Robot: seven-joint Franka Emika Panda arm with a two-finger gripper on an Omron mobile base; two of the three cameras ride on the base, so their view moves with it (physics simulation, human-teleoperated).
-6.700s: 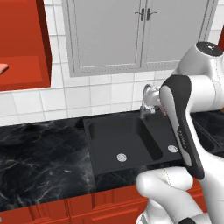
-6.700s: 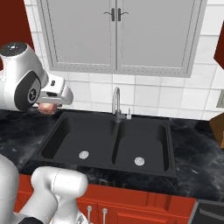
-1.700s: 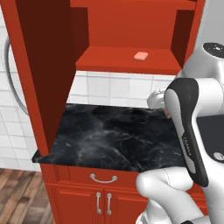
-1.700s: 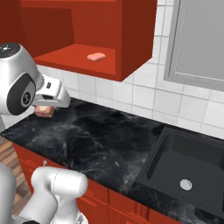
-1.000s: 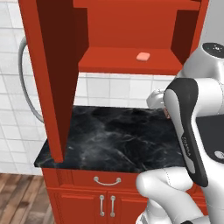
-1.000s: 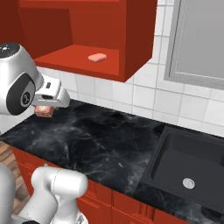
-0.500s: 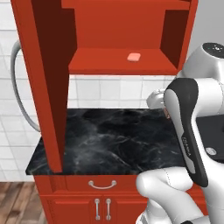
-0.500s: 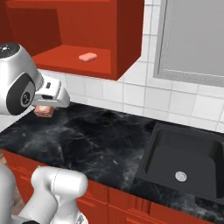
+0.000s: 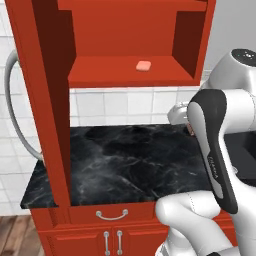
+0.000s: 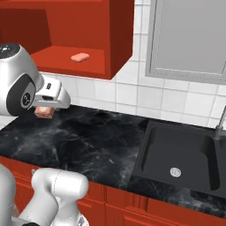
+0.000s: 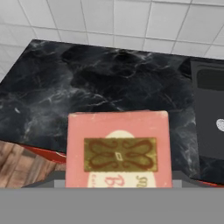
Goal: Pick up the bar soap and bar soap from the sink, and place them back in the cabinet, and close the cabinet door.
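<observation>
My gripper [image 10: 44,109] hangs above the left part of the black counter, shut on a small bar soap [image 10: 45,113]. Seen from the hand, this bar soap [image 11: 117,151] is a pink-faced block with a brown emblem, and it covers my fingertips. The other bar soap [image 9: 143,65], salmon-pink and rounded, lies on the shelf of the open red cabinet [image 9: 125,77]; it also shows as the pink bar soap [image 10: 80,57] above and right of my gripper. The cabinet door [image 9: 47,105] stands open at the left, its silver handle [image 9: 14,117] beyond it. The black sink [image 10: 152,152] is to the right.
The black marble counter [image 9: 125,160] runs under the cabinet, over red drawer units [image 9: 110,235]. A pale grey wall cabinet [image 10: 190,35] hangs above the sink. White tiles [image 11: 113,19] back the counter. My own forearm [image 9: 215,150] blocks the right of the left base view.
Both base views have shifted, so the base has moved: the red cabinet now sits more centred and closer. The arm's pose and its hold on the soap are unchanged.
</observation>
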